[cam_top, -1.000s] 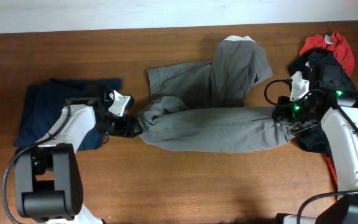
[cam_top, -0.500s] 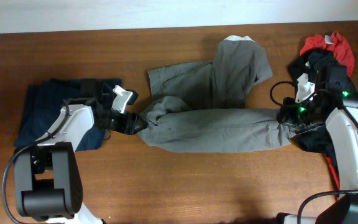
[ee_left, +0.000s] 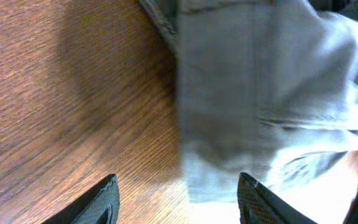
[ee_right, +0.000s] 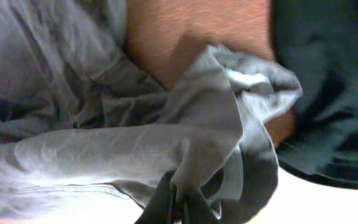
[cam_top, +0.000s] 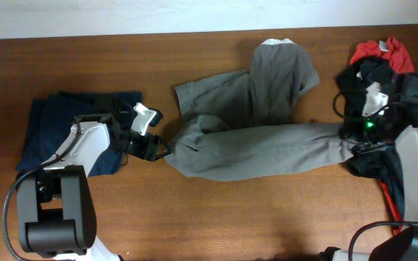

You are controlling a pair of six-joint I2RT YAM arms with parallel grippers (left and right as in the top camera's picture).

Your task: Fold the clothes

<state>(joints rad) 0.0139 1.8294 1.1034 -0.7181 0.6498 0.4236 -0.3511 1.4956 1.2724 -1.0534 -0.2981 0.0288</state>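
The grey shorts [cam_top: 260, 145] lie spread across the middle of the table, one part reaching up toward the far edge, a long fold stretched left to right. My left gripper [cam_top: 158, 148] is open at the shorts' left end; in the left wrist view its fingers [ee_left: 179, 193] stand wide apart with the edge of the grey cloth [ee_left: 260, 93] between them on the wood. My right gripper [cam_top: 350, 138] is shut on the shorts' right end; in the right wrist view its fingers [ee_right: 179, 199] pinch a bunched fold of grey cloth [ee_right: 135, 149].
A dark navy garment [cam_top: 49, 130] lies folded at the left, under my left arm. A heap of black and red garments [cam_top: 383, 61] sits at the far right beside my right arm, and it also shows in the right wrist view [ee_right: 334, 93]. Bare wooden table [cam_top: 216, 217] runs along the front.
My right gripper has moved right with the shorts' end, drawing the long fold straighter and longer. The left end of the shorts has slid a little to the right.
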